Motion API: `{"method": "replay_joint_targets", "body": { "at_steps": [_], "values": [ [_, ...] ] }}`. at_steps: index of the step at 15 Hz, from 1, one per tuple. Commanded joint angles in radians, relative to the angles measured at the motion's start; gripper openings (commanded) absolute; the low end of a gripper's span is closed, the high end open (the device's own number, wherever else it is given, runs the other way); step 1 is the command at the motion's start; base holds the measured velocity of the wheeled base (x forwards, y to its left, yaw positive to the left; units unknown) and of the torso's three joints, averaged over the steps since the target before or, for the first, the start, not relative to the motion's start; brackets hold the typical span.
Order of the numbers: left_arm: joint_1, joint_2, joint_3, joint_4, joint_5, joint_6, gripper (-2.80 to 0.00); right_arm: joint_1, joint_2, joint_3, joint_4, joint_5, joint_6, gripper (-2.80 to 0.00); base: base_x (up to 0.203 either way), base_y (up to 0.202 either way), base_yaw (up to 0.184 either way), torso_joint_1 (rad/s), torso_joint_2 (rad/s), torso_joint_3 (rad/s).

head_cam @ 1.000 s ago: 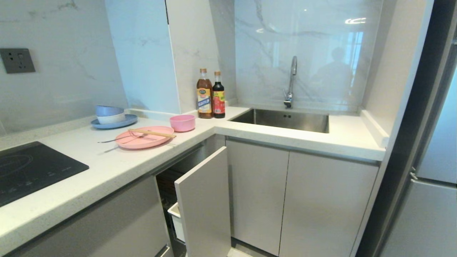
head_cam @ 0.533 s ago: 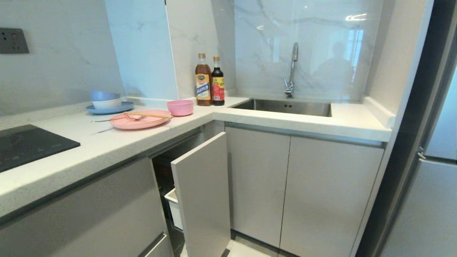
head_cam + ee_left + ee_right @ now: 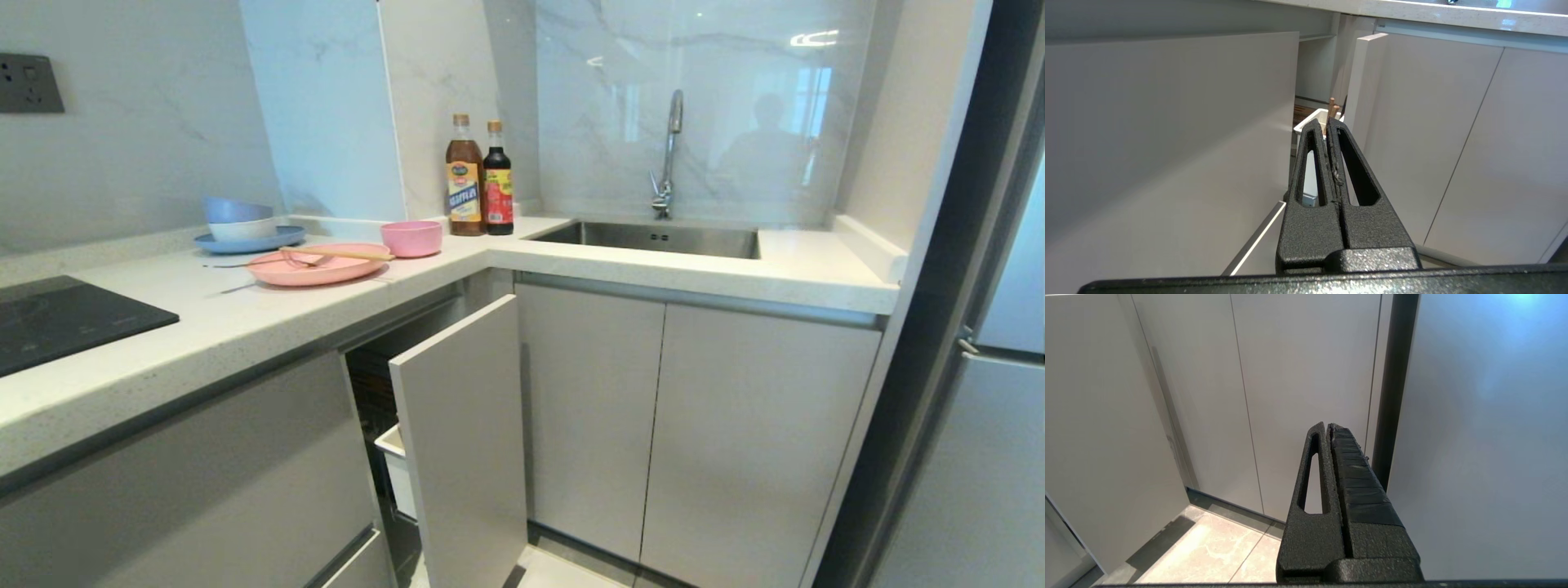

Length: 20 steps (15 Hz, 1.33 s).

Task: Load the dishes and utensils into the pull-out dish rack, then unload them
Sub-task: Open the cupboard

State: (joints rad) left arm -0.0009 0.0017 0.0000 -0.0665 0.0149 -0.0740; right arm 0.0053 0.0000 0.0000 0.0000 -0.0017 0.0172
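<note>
Nearest, in the lower centre of the head view, the pull-out dish rack (image 3: 457, 441) stands partly drawn out: a flat, pale, matte front panel, stiff and smooth, with a white plastic tray edge visible behind it. No handle shows; judged from this, the panel's free vertical edge is the best place to take hold. The panel likely slides under light force.

Both arms hang low before the cabinet fronts. The left pincer (image 3: 1327, 122) is closed and empty, aimed toward the rack opening. The right pincer (image 3: 1327, 426) is closed and empty, facing plain cabinet doors.

Farther, at mid-left on the white speckled tabletop (image 3: 204, 327), lies the pink plate (image 3: 318, 265): wide, shallow, matte, probably light and rigid; grip its rim. Across it rest the wooden chopsticks (image 3: 339, 255), thin and prone to roll, and the silver fork (image 3: 245, 264), slim and slippery; pinch each mid-shaft. Just beside the plate, the small pink bowl (image 3: 412, 238) sits upright; take it by the wall.
</note>
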Motion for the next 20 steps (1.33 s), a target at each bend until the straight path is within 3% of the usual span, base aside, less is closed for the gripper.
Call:
{"method": "replay_joint_targets", "body": {
  "at_steps": [1, 13, 17, 20],
  "values": [
    [0.000, 0.000, 0.026, -0.001, 0.000, -0.001, -2.80, 0.001, 0.000, 0.002, 0.000, 0.000, 0.000, -2.80, 0.000, 0.000, 0.000, 0.000, 0.00, 0.000],
    [0.000, 0.000, -0.013, 0.011, 0.001, 0.017, -2.80, 0.001, 0.000, 0.002, 0.000, 0.000, 0.000, -2.80, 0.000, 0.000, 0.000, 0.000, 0.00, 0.000],
    [0.003, 0.077, -0.331, 0.134, 0.018, 0.074, -2.80, 0.000, 0.000, 0.002, 0.000, 0.000, 0.000, -2.80, 0.000, 0.000, 0.000, 0.000, 0.00, 0.000],
    [0.003, 0.274, -0.599, 0.194, 0.030, 0.131, -2.80, 0.000, 0.000, 0.002, 0.000, 0.000, 0.000, -2.80, 0.000, 0.000, 0.000, 0.000, 0.00, 0.000]
  ]
}}
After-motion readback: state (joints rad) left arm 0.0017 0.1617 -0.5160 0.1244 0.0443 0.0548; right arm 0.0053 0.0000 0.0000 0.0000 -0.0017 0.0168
